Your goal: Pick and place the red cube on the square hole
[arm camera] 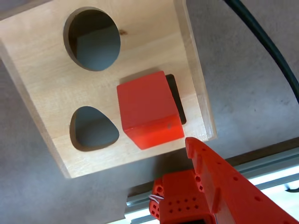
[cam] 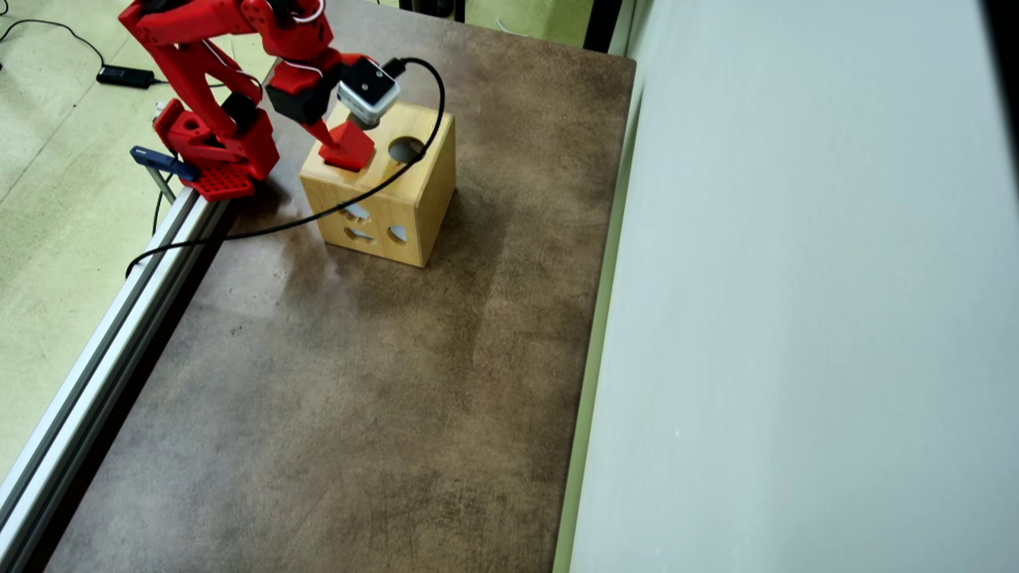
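No readable text, labels, brands, numbers or signs are showing in either view. Nothing legible is appearing on the wooden box (arm camera: 56, 88), the red cube (arm camera: 147, 109), the red arm parts, the grey camera housing (cam: 368, 89) or the black adapter (cam: 125, 76) on the floor.
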